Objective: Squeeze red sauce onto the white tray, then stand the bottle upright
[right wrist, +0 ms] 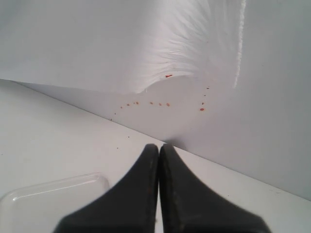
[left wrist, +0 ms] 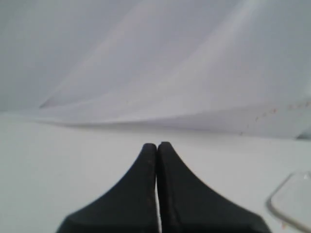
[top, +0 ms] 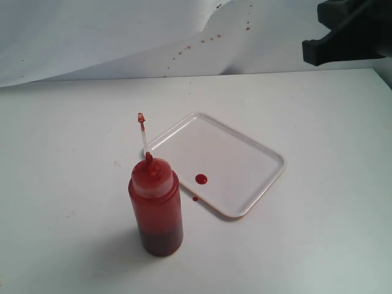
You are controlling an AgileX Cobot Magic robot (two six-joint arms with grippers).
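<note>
The table (top: 324, 239) was big and white. On it lay the white tray (top: 245, 156), flat and shiny with a low rim. The bottle (top: 156, 211) stood upright just beside the tray's edge. It looked light and soft, so I think its sides would squash, and the smeary top might be slippery. The middle of its body seemed the best place to hold. It was see-through red, darker near the bottom. The left gripper (left wrist: 156, 145) and the right gripper (right wrist: 159, 146) were pinched together on nothing. A round drop of red sauce (top: 201, 179) sat on the tray. The tiny tip cap (top: 141, 117) stuck up.
</note>
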